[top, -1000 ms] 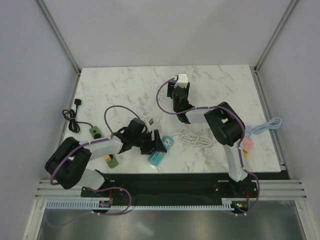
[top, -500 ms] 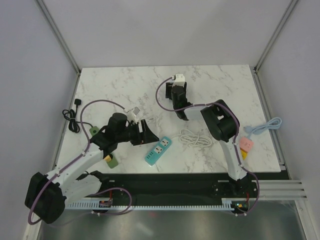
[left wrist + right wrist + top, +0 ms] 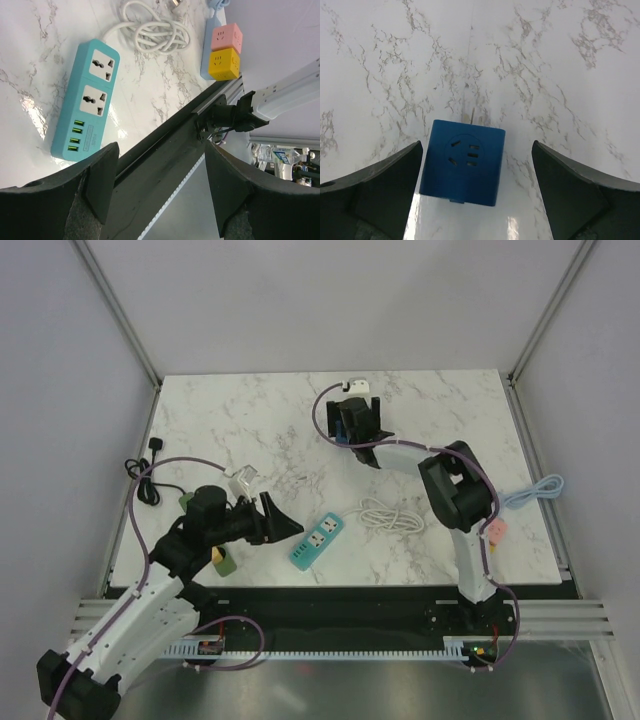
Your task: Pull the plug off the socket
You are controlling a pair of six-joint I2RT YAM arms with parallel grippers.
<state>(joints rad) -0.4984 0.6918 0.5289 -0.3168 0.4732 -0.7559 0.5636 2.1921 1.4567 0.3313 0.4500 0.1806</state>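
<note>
The plug, a blue cube adapter (image 3: 462, 162) with a metal prong (image 3: 471, 116) at its far side, lies on the marble between the wide-apart fingers of my right gripper (image 3: 476, 150), which touch nothing. In the top view that gripper (image 3: 352, 425) is at the far middle of the table. The socket, a teal power strip (image 3: 317, 540), lies near the front edge with nothing plugged in; the left wrist view shows it (image 3: 87, 100) too. My left gripper (image 3: 285, 520) hovers open and empty just left of the strip.
A coiled white cable (image 3: 392, 515) lies right of the strip. A pink and yellow cube (image 3: 492, 532) and a light blue cable (image 3: 530, 495) sit at the right edge. At the left are a black plug cord (image 3: 148, 472) and small green and yellow pieces (image 3: 223, 560).
My right gripper has dropped slightly and opened, leaving the blue plug on the table. My left arm has drawn back left, off the power strip.
</note>
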